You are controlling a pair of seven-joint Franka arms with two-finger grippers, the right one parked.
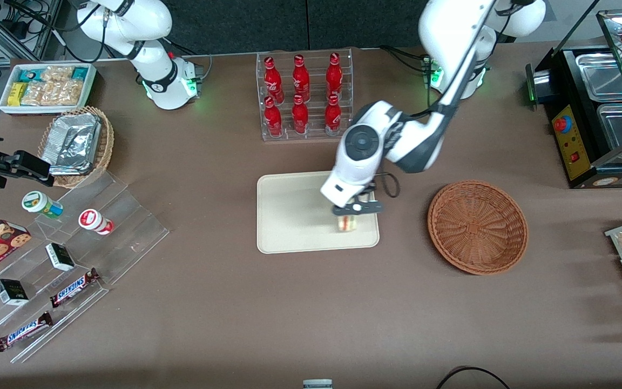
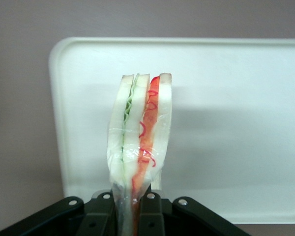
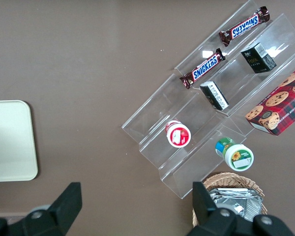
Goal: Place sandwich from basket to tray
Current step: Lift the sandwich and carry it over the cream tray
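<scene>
Above the tray [image 1: 289, 216], the gripper [image 1: 355, 212] clamps the sandwich [image 2: 140, 137]; lowering until contact before releasing should prevent toppling. The basket [image 1: 477, 227] sits empty.

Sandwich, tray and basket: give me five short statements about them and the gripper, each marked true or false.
1. The gripper is shut on the sandwich. True.
2. The sandwich lies in the basket. False: it is held above the tray, and the basket holds nothing.
3. The tray is nearer to the front camera than the rack of red bottles. True.
4. The sandwich filling is all brown. False: red and green layers show between the pale bread slices.
5. The basket sits on the tray. False: it stands on the table beside the tray, toward the working arm's end.
</scene>
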